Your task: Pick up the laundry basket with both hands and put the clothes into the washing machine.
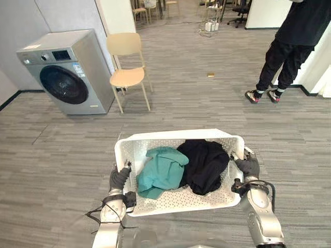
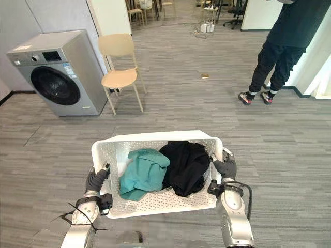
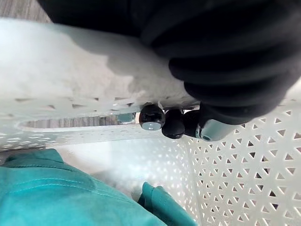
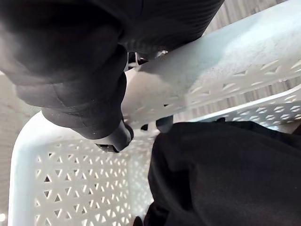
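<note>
The left hand (image 1: 120, 177) is clamped on the left short edge of the laundry basket (image 1: 176, 135), and the right hand (image 1: 248, 165) on the right short edge. In the head views the basket is held in front of the robot, long axis left to right, open top up. A teal garment (image 1: 161, 170) lies toward its left end and a black garment (image 1: 204, 165) toward its right. The washing machine (image 1: 67, 72) stands well apart at far left beside a chair (image 1: 126, 62), door shut. In the left wrist view, fingertips (image 3: 152, 117) hook over the rim. In the right wrist view, fingers (image 4: 115, 139) curl under the rim beside the black garment. Recommended procedure: carry level with equal grip on both ends. The door likely needs opening before loading.
</note>
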`<state>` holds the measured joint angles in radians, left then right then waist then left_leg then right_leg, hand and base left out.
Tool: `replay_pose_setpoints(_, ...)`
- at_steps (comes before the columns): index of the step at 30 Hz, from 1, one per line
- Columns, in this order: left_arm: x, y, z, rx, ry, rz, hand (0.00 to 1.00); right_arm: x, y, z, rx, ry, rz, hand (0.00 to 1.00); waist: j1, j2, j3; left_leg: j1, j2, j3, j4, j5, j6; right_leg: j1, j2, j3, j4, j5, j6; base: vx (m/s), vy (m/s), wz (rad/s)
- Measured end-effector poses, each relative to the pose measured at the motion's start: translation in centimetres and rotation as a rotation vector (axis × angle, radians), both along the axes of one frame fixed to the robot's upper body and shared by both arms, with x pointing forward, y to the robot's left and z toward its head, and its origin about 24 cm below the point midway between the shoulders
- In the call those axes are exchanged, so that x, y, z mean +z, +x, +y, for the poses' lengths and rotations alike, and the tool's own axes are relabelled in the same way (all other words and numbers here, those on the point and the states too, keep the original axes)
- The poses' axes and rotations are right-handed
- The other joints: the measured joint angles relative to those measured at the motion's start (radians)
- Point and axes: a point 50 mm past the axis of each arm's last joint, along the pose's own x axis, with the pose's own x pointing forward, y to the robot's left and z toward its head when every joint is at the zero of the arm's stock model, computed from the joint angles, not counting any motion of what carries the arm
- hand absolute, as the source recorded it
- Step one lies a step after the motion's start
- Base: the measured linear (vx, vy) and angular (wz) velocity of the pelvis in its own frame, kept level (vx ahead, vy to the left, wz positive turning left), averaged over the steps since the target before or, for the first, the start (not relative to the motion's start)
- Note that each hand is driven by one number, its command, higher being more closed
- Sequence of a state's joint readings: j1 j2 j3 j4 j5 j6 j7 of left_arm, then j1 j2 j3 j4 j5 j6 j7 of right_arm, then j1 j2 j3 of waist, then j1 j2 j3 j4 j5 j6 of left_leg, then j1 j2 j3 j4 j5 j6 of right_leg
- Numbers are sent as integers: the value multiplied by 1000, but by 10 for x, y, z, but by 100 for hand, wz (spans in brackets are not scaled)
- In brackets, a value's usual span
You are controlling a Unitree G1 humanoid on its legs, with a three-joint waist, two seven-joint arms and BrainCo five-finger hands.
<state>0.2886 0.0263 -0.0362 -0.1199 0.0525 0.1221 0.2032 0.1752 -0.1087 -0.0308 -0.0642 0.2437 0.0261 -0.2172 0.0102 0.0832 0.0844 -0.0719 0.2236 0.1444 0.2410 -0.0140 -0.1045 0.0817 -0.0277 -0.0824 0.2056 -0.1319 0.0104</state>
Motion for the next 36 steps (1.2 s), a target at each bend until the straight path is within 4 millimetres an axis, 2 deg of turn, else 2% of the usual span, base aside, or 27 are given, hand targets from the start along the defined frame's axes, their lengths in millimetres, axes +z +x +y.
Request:
replay_pose_setpoints(1,-1,-1,2,-1,11,8,100,-4,-6,3,-13,24,11,100,1,-37,-15,21,-31,8,-36,5,7,3,-34,2,-3,-1,11,218,253,5)
replay_pose_setpoints(2,-1,-1,4,-3,20,10,100,-5,-9,4,-19,33,14,100,3,-58,-25,28,-48,13,-57,9,13,3,-51,4,-8,-8,24,104,128,5)
replay_pose_setpoints(3,-5,-2,-1,-35,22,27,100,-16,-28,0,-63,39,52,100,2,-119,-86,156,-176,55,-334,122,61,18,-147,26,-71,7,98,30,41,3)
replay_pose_setpoints(12,-5,-2,-1,-31,23,27,100,-26,-30,1,-72,49,83,100,2,-121,-84,150,-173,58,-341,118,56,16,-145,27,-89,7,99,0,0,0)
replay_pose_setpoints(15,-5,-3,3,-3,32,28,100,-30,-25,5,-89,63,93,100,1,-130,-78,117,-171,56,-325,117,56,-8,-144,22,-93,10,102,0,0,5)
replay_pose_setpoints(17,-6,-2,7,11,31,18,100,-31,-14,7,-83,65,89,100,2,-139,-64,-21,-157,41,-185,67,66,-51,-152,-11,-109,30,106,-2,23,34)
replay_pose_setpoints(19,-9,-2,9,42,7,22,100,-28,-5,9,-75,64,77,100,3,-138,-34,-105,-136,42,-67,8,81,-55,-150,-50,-124,42,112,15,43,49)
replay_pose_setpoints(20,-11,-3,9,51,-13,29,100,-27,-3,9,-78,56,76,100,5,-134,-12,-165,-124,53,30,-34,93,-48,-152,-95,-121,28,117,30,74,85)
replay_pose_setpoints(22,-16,-6,9,64,-23,45,100,-30,-3,8,-83,58,93,100,15,-150,26,-193,-142,58,151,-100,124,-41,-204,-153,-34,-51,135,84,163,93)
replay_pose_setpoints(23,-19,-9,9,65,-24,61,100,-36,-6,8,-85,68,116,100,22,-164,40,-187,-174,77,218,-162,149,-30,-256,-186,55,-107,148,174,209,71)
replay_pose_setpoints(24,-22,-11,9,74,-30,75,100,-39,-7,7,-76,67,128,100,27,-162,49,-177,-185,75,246,-221,157,-64,-290,-193,212,-130,111,308,367,72)
replay_pose_setpoints(25,-27,-16,12,95,-39,99,100,-41,-3,10,-49,75,144,100,35,-155,56,-139,-234,67,244,-257,191,-180,-368,-177,511,-73,-90,216,206,38)
replay_pose_setpoints(26,-28,-17,13,99,-38,103,100,-42,-4,11,-44,77,148,100,33,-153,58,-124,-244,64,236,-261,196,-203,-380,-163,564,-39,-142,290,332,51)
replay_pose_setpoints(27,-30,-22,18,112,-30,117,100,-46,-5,14,-27,87,168,100,24,-132,71,-68,-262,39,207,-275,215,-285,-365,-79,740,36,-144,294,244,57)
replay_pose_setpoints(28,-30,-24,23,123,-21,122,100,-49,-6,19,-17,108,179,100,22,-110,83,-18,-268,-6,180,-287,232,-335,-292,-55,841,-11,-74,453,337,78)
replay_pose_setpoints(29,-30,-25,27,126,-11,124,100,-50,-8,22,-13,123,182,100,13,-100,86,18,-275,-39,141,-286,234,-366,-224,-56,840,-33,-47,398,230,78)
replay_pose_setpoints(30,-30,-25,29,127,-4,125,100,-50,-9,24,-7,133,180,100,0,-95,86,37,-282,-69,114,-284,234,-387,-179,-57,808,-50,-25,544,207,113)
replay_pose_setpoints(31,-29,-25,30,115,0,119,100,-48,-12,24,-10,140,168,100,-11,-97,86,85,-309,-129,55,-278,225,-447,-104,-56,703,-88,12,501,132,108)
replay_pose_setpoints(32,-29,-24,29,104,-4,118,100,-47,-15,22,-20,138,164,100,-16,-97,86,105,-319,-150,32,-278,223,-472,-80,-58,631,-94,19,668,135,129)
replay_pose_setpoints(33,-28,-23,26,88,-9,111,100,-42,-14,20,-21,137,140,100,-22,-101,86,155,-330,-187,-7,-276,225,-496,-37,-58,398,-69,35,500,68,93)
replay_pose_setpoints(34,-28,-23,25,85,-15,108,100,-41,-14,19,-21,133,136,100,-25,-102,85,186,-334,-207,-34,-274,227,-494,-23,-60,258,-28,48,678,67,114)
replay_pose_setpoints(35,-27,-23,25,76,-19,102,100,-41,-15,18,-22,133,137,100,-31,-125,78,250,-352,-241,-80,-285,211,-490,-7,-65,59,52,49,720,33,107)
replay_pose_setpoints(36,-29,-26,26,81,-19,111,100,-42,-16,20,-12,135,142,100,-41,-124,78,315,-352,-262,-71,-322,174,-492,10,-88,33,147,-12,918,7,124)
